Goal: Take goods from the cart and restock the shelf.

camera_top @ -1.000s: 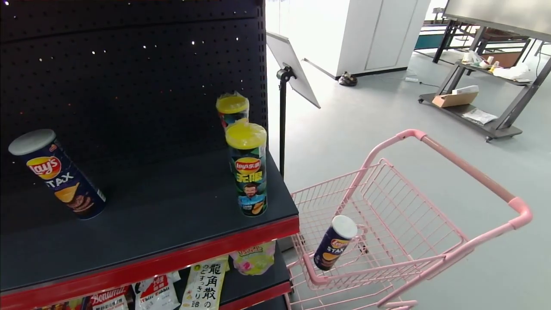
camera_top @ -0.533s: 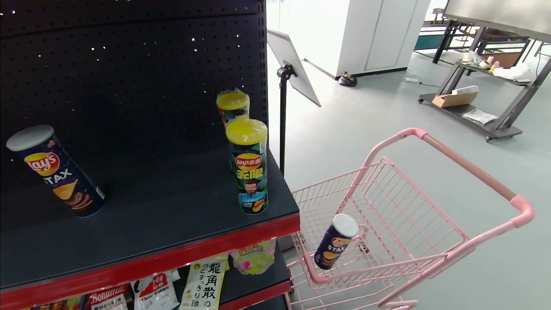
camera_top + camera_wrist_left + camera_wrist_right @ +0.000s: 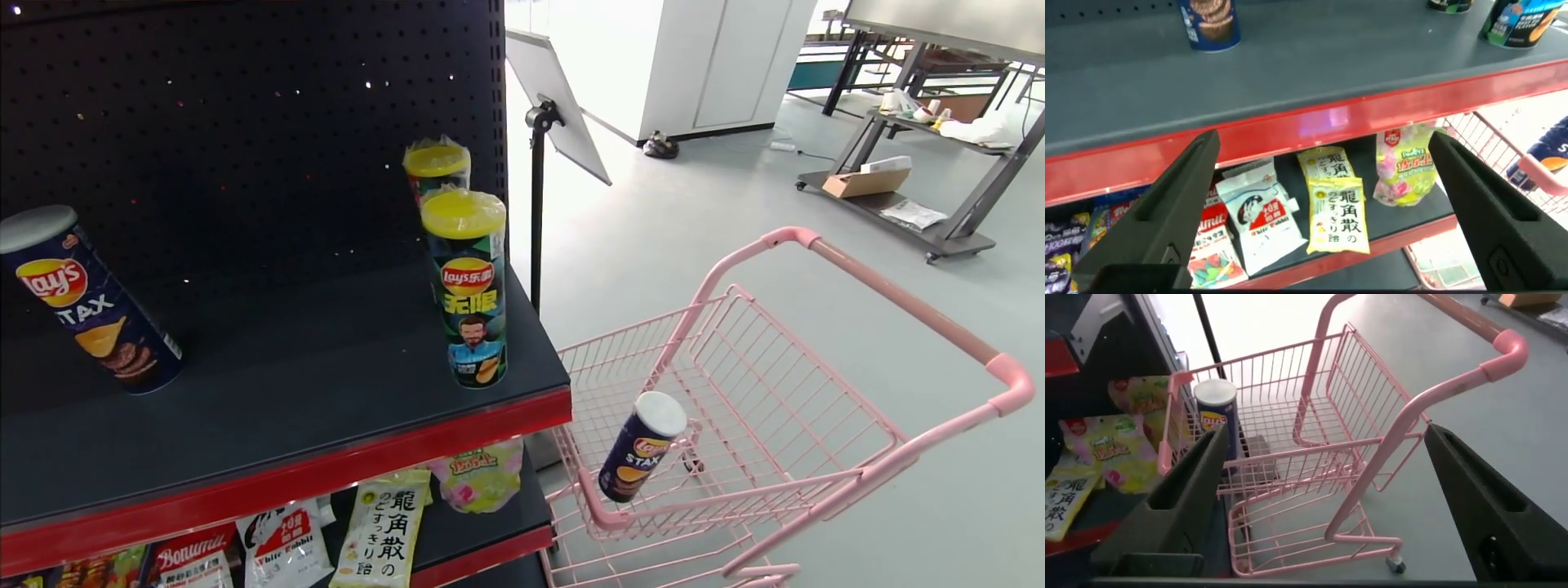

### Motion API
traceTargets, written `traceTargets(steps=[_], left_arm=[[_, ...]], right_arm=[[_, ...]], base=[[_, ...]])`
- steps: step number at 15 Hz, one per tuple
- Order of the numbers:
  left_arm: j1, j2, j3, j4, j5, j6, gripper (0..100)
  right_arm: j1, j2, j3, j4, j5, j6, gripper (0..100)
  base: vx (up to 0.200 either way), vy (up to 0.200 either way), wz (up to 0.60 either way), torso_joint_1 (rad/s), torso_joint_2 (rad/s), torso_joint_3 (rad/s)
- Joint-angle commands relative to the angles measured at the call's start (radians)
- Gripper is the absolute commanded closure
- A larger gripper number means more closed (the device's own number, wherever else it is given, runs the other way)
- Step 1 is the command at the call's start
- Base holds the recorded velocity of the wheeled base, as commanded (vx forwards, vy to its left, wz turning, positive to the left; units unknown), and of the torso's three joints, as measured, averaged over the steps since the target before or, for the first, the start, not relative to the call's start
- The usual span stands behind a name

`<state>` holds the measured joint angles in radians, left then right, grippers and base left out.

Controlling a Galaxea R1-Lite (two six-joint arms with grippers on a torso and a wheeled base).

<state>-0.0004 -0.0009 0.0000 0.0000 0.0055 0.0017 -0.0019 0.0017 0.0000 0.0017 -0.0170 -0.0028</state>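
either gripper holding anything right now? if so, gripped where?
Nothing is held. The left gripper is open, facing the shelf; the right gripper is open near the pink cart, apart from the can in it.

A tilted white rectangular panel (image 3: pixel 559 98) tops a thin black pole stand (image 3: pixel 536 220) on the smooth grey floor (image 3: pixel 653 245). Behind stands a tall white cabinet (image 3: pixel 702 65), a small dark object (image 3: pixel 660 148) at its base. Farther off, a dark metal rack (image 3: pixel 939 233) carries a brown cardboard box (image 3: pixel 853 184)
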Motion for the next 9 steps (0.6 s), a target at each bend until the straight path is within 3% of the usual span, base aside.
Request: traceTargets(steps=[1,9], left_arm=[[0.000,0.001,0.000,0.000,0.001,0.000,0],[0.000,0.001,0.000,0.000,0.001,0.000,0]], right_arm=[[0.000,0.000,0.000,-0.002,0.000,0.000,0],[0.000,0.000,0.000,0.000,0.000,0.000,0]], base=[[0.000,0.000,0.00,-0.139,0.35,0.212],[0.000,0.000,0.00,-0.140,0.37,0.224]])
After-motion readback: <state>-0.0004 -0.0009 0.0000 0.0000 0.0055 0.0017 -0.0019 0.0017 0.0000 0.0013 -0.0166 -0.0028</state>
